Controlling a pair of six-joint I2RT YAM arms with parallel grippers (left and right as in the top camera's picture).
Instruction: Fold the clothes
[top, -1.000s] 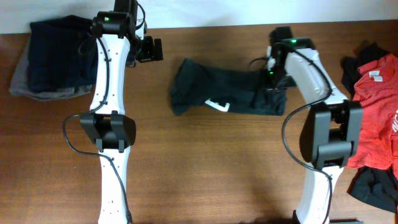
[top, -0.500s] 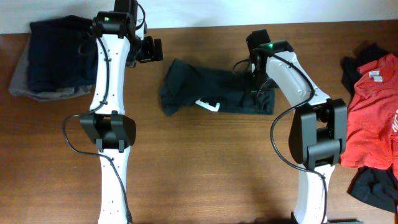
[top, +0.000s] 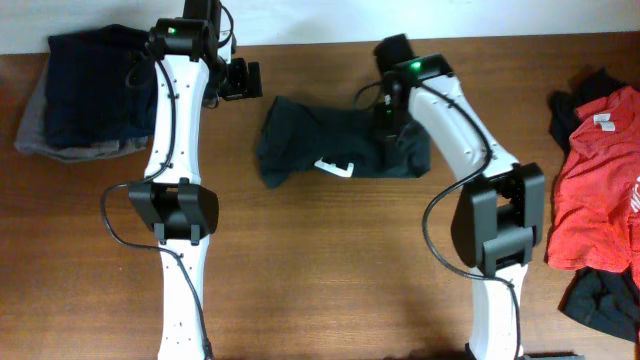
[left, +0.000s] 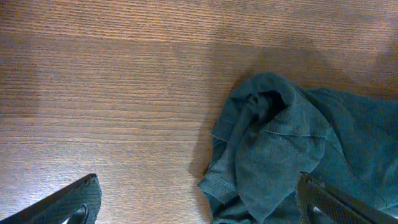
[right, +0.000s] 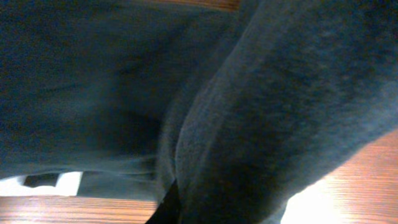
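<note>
Right gripper (top: 386, 112): shut on the right end of the blackish-green garment (top: 320, 135), to judge by its wrist view, filled edge to edge with dark cloth (right: 280, 93) draped close against the lens. Hangs over the garment's right portion, the pinched end doubled back over the layer beneath, so that the cloth lies thick under the arm. Garment mid-table, long axis running left to right, left end crumpled into a loose bunch, white tag (top: 337, 168) poking out at the near edge.

Left gripper (top: 248, 80): jaws spread wide, nothing between them, hovering just beyond the garment's far-left corner. Seen from its own wrist, only that crumpled left end (left: 280, 143) and bare wood of the table (left: 93, 74).

Further out: navy and grey stack (top: 85, 95) at the far left, red garment (top: 600, 190) and black garment (top: 600, 300) at the right edge, all well apart from the work.

Step in hand, by the look of it: the first fold, right end brought over toward the left. Not yet finished, since the upper layer covers only part of the length.

Next move likely calls for carrying the held end on across until it meets the left end, lowering it flat, then letting go. Probably also calls for smoothing that bunched left end, a job within reach of the idle left gripper; otherwise a lumpy, skewed fold.
</note>
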